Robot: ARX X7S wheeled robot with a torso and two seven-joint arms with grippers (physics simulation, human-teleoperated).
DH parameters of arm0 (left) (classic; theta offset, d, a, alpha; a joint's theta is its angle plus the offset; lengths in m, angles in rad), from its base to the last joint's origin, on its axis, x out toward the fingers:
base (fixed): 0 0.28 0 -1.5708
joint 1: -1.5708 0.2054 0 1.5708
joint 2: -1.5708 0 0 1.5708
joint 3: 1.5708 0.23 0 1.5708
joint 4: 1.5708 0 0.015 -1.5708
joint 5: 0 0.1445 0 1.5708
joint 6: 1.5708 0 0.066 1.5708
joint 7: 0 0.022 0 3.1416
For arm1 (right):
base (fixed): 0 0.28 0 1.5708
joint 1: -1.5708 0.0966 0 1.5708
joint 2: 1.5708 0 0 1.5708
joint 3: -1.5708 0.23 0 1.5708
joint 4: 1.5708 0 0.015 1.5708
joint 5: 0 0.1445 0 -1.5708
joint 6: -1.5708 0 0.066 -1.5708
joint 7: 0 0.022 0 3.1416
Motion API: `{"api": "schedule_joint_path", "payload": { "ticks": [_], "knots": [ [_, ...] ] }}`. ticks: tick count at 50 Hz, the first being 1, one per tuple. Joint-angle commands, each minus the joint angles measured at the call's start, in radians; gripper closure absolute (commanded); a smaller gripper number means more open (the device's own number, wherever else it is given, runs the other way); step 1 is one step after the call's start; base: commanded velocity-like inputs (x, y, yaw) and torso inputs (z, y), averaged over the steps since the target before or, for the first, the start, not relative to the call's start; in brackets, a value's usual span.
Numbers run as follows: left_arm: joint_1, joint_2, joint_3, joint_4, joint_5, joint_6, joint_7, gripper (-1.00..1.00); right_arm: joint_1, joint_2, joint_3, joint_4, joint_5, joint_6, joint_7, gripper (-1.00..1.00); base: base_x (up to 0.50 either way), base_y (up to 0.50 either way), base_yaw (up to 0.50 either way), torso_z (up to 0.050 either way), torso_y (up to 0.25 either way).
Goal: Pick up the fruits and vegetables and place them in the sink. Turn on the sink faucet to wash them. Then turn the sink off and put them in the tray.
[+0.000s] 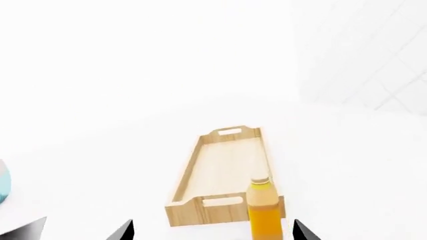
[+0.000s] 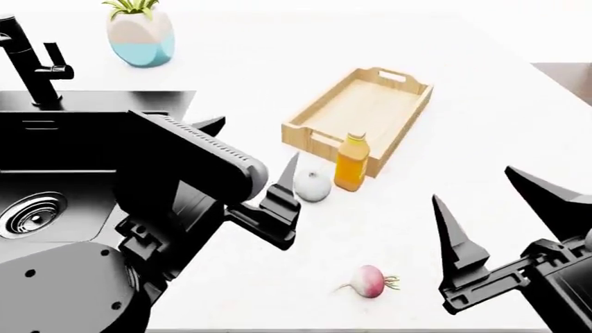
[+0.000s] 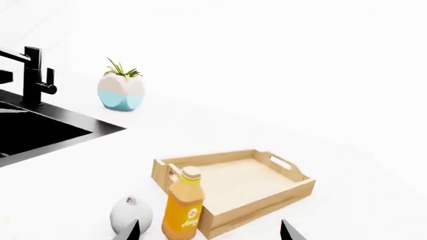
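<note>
1. Right gripper [image 2: 504, 225]: nearest the head camera, at the robot's right. Its two black fingers are spread wide and hold nothing.
2. Radish [image 2: 372, 279]: lies on the white counter [image 2: 481, 125], just beside the right gripper, its thin root pointing away from that gripper. It is not touched.
3. Left gripper [image 2: 248, 161]: also near, above the counter beside the sink's edge. The fingers stand apart with nothing between them. The gripper is still well above and away from the garlic bulb [image 2: 312, 186], not touching it.
4. Garlic bulb: sits on the counter just beside the orange bottle [image 2: 351, 162], which stands against the near end of the tray [image 2: 324, 111]. The bottle is not a task item.
5. Sink [image 2: 93, 104]: black basin at the robot's left, drain visible. The visible part holds no produce.
6. Tray: empty, beyond the bottle.
7. Faucet [image 2: 32, 59] and plant pot [image 2: 140, 31]: farthest back. No water is seen.
8. Step in hand: first pick-up, not yet made. Both items remain on the counter.
9. Next move, as judged: lower one gripper over its nearest item, centre the fingers around it, then close. At the garlic bulb, avoid knocking over the bottle.
</note>
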Motion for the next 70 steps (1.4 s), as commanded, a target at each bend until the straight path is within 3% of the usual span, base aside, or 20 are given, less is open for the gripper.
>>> {"api": "schedule_joint_path", "payload": {
  "ticks": [1, 5, 12, 17, 22, 28, 42, 61, 70],
  "knots": [
    [-0.023, -0.032, 0.134, -0.148, 0.040, 0.064, 0.021, -1.00, -0.123, 0.114, -0.086, -0.005, -0.016, -0.189, 0.046, -1.00, 0.00, 0.00, 0.00, 0.000, 0.000],
    [0.023, -0.063, 0.233, -0.225, 0.207, 0.227, 0.128, -1.00, -0.192, 0.164, -0.168, -0.004, -0.097, -0.290, 0.067, -1.00, 0.00, 0.00, 0.00, 0.000, 0.000],
    [0.043, -0.068, 0.243, -0.243, 0.238, 0.278, 0.146, -1.00, -0.220, 0.200, -0.201, 0.002, -0.109, -0.349, 0.099, -1.00, 0.00, 0.00, 0.00, 0.000, 0.000],
    [-0.002, -0.130, 0.393, -0.367, 0.377, 0.405, 0.323, -1.00, -0.200, 0.216, -0.232, 0.012, -0.101, -0.354, 0.117, -1.00, 0.00, 0.00, 0.00, 0.000, 0.000],
    [-0.031, -0.158, 0.416, -0.409, 0.344, 0.442, 0.464, -1.00, -0.189, 0.226, -0.251, 0.012, -0.094, -0.355, 0.133, -1.00, 0.00, 0.00, 0.00, 0.000, 0.000],
    [-0.077, -0.149, 0.416, -0.458, 0.264, 0.385, 0.526, -1.00, -0.200, 0.243, -0.255, 0.015, -0.102, -0.357, 0.142, -1.00, 0.00, 0.00, 0.00, 0.000, 0.000],
    [-0.145, -0.089, 0.436, -0.549, 0.257, 0.326, 0.467, -1.00, -0.178, 0.289, -0.266, 0.017, -0.086, -0.351, 0.197, -1.00, 0.00, 0.00, 0.00, 0.000, 0.000],
    [-0.201, -0.029, 0.673, -0.726, 0.436, 0.365, 0.485, -1.00, -0.212, 0.293, -0.233, 0.041, -0.078, -0.393, 0.190, -1.00, 0.00, 0.00, 0.00, 0.000, 0.000],
    [-0.217, -0.013, 0.732, -0.806, 0.480, 0.401, 0.516, -1.00, -0.213, 0.294, -0.245, 0.041, -0.086, -0.400, 0.194, -1.00, 0.00, 0.00, 0.00, 0.000, 0.000]
  ]
}}
